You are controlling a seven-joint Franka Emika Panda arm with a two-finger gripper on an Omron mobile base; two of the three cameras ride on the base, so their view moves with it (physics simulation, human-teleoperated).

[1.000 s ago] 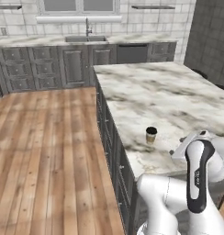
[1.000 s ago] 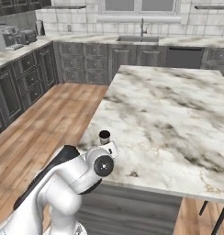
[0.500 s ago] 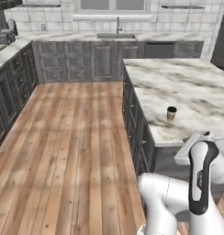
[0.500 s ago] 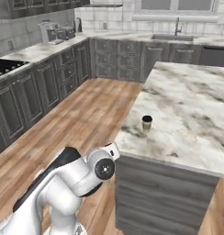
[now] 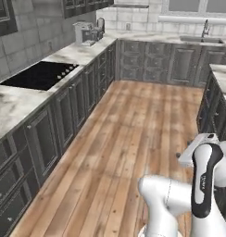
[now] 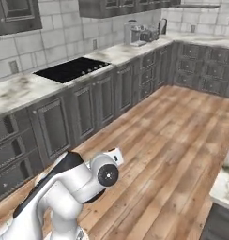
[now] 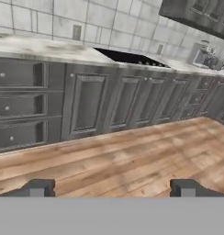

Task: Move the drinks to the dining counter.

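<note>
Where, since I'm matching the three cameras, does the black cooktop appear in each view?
Left base view: black cooktop, upper left, set in the wall counter.
Right base view: upper left of centre, same counter.
Hand view: top centre, a thin dark strip.
Shared landmark: the silver appliance farther along that counter.

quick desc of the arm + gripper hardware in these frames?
Glossy white rounded arm links with dark grey to black joint sections, one a long dark strip bearing small pale lettering, too small to read. A round dark cap with a pale centre marks one joint. The gripper has two small square dark grey fingertips. No cables visible.
</note>
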